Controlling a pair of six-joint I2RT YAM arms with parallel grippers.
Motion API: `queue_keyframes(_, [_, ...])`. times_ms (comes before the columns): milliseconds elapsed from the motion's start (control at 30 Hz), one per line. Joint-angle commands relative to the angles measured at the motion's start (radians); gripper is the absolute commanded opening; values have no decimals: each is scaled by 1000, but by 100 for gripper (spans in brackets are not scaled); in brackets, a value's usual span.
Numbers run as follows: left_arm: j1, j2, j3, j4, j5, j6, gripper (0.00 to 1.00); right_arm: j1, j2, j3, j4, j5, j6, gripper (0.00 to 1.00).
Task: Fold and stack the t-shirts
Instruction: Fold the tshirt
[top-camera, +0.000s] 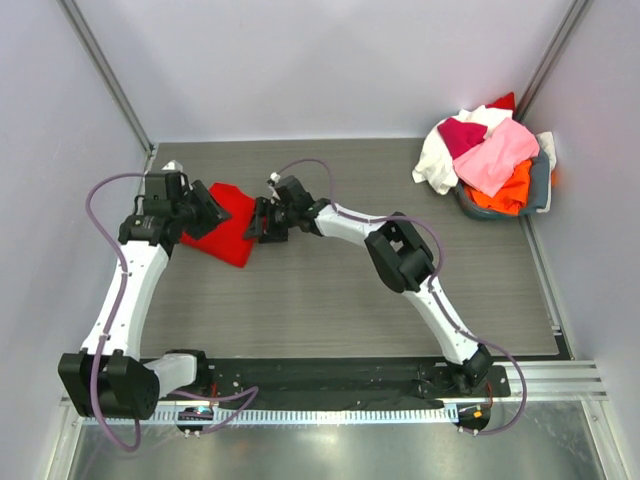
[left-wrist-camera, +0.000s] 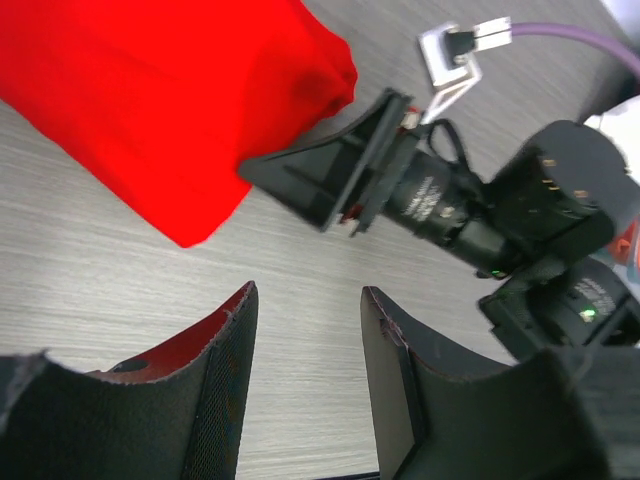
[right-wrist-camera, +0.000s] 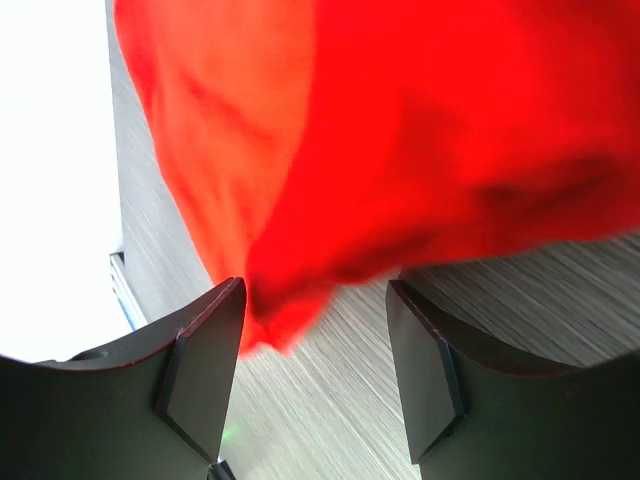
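Observation:
A bright red t-shirt lies folded on the grey table at the left rear. My left gripper is at its left edge; in the left wrist view the jaws are open over bare table, with the red t-shirt just ahead. My right gripper is at the shirt's right edge. In the right wrist view it is open, and a corner of the red t-shirt reaches into the gap beside the left finger, not pinched. The right gripper also shows in the left wrist view.
A grey basket stands at the back right corner, heaped with pink, white, magenta and orange t-shirts. Walls close off the table at the left, rear and right.

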Motion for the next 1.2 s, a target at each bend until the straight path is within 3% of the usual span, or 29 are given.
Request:
queue_keyframes(0, [6, -17, -22, 11, 5, 23, 47, -83, -80, -93, -22, 74, 42, 64])
queue_keyframes(133, [6, 8, -73, 66, 45, -1, 47, -123, -175, -234, -19, 103, 22, 62])
queue_keyframes(267, [5, 44, -114, 132, 56, -17, 47, -148, -232, -353, -14, 103, -3, 52])
queue_keyframes(467, [-16, 187, -144, 226, 82, -46, 42, -169, -290, -432, 82, 70, 8, 42])
queue_keyframes(733, [-21, 291, -207, 421, 55, -152, 34, -136, -284, -383, 314, -9, 161, 17])
queue_keyframes(933, [-21, 356, -207, 453, 68, -160, 32, -108, -177, -261, 386, -42, 268, 10])
queue_keyframes(1167, [-20, 357, -252, 456, 64, -141, 31, -81, -19, -72, 345, -32, 324, 5])
